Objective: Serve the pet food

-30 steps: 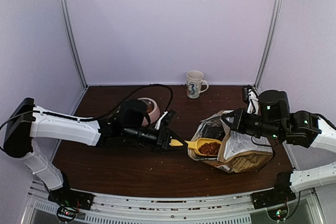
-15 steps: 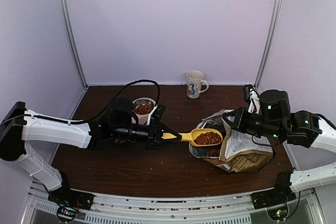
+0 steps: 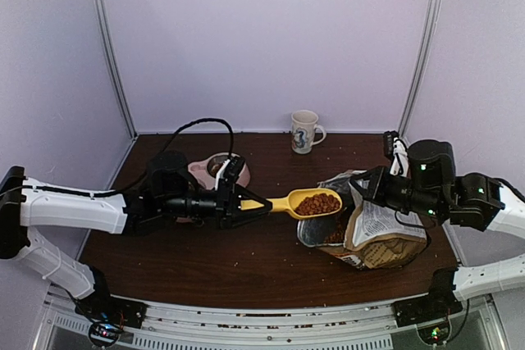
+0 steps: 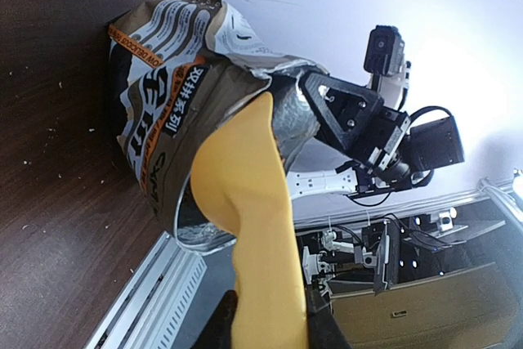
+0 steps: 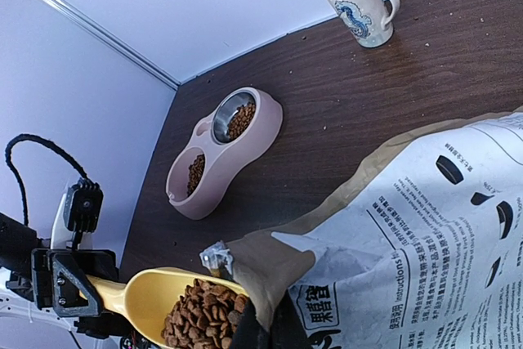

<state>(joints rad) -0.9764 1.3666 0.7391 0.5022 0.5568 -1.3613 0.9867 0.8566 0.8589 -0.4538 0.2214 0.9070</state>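
Top external view gives us the table first, dark brown wood, with both arms reaching over it from the near edge. On its right side stands the bag, tan and white with print, its mouth open toward the left. The right claw has the bag's top edge pinched. In the right wrist view we see its fingers closed tight on that paper lip.

Left of centre, toward the back, lies a pink feeder with two cups, partly hidden behind the left arm. The right wrist view shows kibble in both cups.

The left claw is closed most of the way on the handle of a yellow scoop, and in the left wrist view the handle sits between its two fingers. The scoop is held level, its bowl pointing right, just beside the bag's mouth. We cannot tell whether it touches the bag.

A white mug with a blue figure stands upright at the back edge, well apart from the rest.

The kibble fills the scoop's bowl as a reddish-brown heap, between feeder and bag. More shows inside the bag's mouth, and a few crumbs lie scattered on the table.
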